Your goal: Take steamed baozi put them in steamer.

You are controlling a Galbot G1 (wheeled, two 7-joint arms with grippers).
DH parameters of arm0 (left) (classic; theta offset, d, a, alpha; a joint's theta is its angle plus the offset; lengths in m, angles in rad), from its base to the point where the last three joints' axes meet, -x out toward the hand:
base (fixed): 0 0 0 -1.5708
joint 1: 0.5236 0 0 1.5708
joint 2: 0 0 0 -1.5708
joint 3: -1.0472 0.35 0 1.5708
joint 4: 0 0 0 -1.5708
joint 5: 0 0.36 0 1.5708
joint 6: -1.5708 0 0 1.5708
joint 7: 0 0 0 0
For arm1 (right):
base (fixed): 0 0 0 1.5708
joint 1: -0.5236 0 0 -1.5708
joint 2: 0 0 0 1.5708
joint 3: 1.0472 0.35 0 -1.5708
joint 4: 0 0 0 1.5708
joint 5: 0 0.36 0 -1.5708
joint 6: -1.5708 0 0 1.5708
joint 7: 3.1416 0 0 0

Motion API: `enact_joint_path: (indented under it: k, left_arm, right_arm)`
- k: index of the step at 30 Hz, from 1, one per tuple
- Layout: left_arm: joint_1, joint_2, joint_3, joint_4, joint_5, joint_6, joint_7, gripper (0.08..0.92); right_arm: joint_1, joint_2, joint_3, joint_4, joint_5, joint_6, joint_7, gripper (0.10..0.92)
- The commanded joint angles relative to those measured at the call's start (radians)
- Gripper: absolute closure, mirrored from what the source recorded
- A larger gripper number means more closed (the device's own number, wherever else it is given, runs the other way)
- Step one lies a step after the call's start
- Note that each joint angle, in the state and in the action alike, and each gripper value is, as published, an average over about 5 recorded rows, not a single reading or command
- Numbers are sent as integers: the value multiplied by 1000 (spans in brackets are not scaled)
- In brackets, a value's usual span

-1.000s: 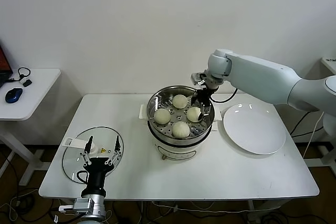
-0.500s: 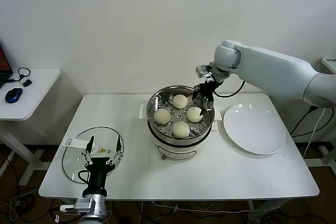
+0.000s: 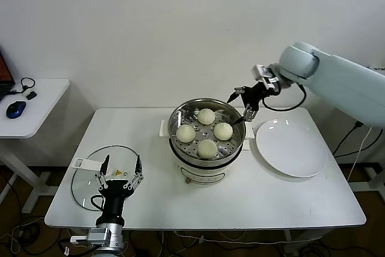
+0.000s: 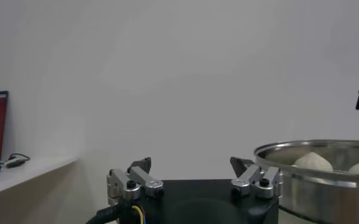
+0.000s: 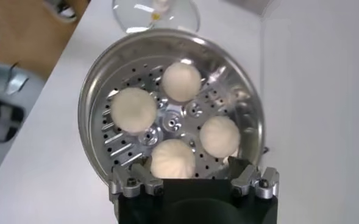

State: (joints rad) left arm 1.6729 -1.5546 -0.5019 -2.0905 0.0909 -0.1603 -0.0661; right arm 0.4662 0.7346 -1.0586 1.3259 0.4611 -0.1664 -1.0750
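Several pale steamed baozi (image 3: pixel 207 148) lie on the perforated tray inside the shiny steamer (image 3: pixel 203 165) at the table's middle. My right gripper (image 3: pixel 240 103) hangs open and empty just above the steamer's right rim, touching no bun. Its wrist view looks down on the baozi (image 5: pixel 181 81) in the steamer (image 5: pixel 89 103), with the right gripper (image 5: pixel 190 171) above them. My left gripper (image 3: pixel 121 164) stands open and empty at the front left, over the glass lid. In the left wrist view the left gripper (image 4: pixel 191 164) points toward the bare wall, left of the steamer (image 4: pixel 313 176), where two baozi (image 4: pixel 312 160) show over the rim.
A flat white plate (image 3: pixel 292 147) lies right of the steamer. The round glass lid (image 3: pixel 84 185) rests on the table at front left. A side table (image 3: pixel 36 103) with a blue mouse (image 3: pixel 16 108) stands at far left.
My right gripper has risen out of the steamer and drawn back to the right, leaving the right-hand baozi on the tray. The left arm has stayed put.
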Motion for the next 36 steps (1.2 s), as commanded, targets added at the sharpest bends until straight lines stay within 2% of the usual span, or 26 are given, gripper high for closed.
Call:
enact_joint_path:
  k: [1, 7, 11, 16, 24, 36]
  left_arm:
    - [4, -3, 8, -1, 17, 3, -2, 177]
    - [7, -8, 13, 2, 25, 3, -3, 177]
    - [10, -14, 14, 5, 29, 1, -5, 177]
    - [14, -22, 22, 6, 42, 0, -7, 177]
    - [23, -29, 26, 11, 57, -2, -9, 177]
    - [18, -42, 30, 23, 55, -10, -23, 177]
  right_arm:
    - [-496, -338, 574, 278, -6, 15, 253, 203]
    - [-796, -407, 851, 376, 37, 27, 417, 203]
    - [-989, -398, 1033, 437, 69, 38, 530, 203]
    - [-1297, -293, 1315, 493, 49, 54, 619, 203]
    - [-1570, -111, 1580, 530, 53, 99, 670, 203]
    - [-1843, 185, 1763, 491, 21, 333, 778, 203]
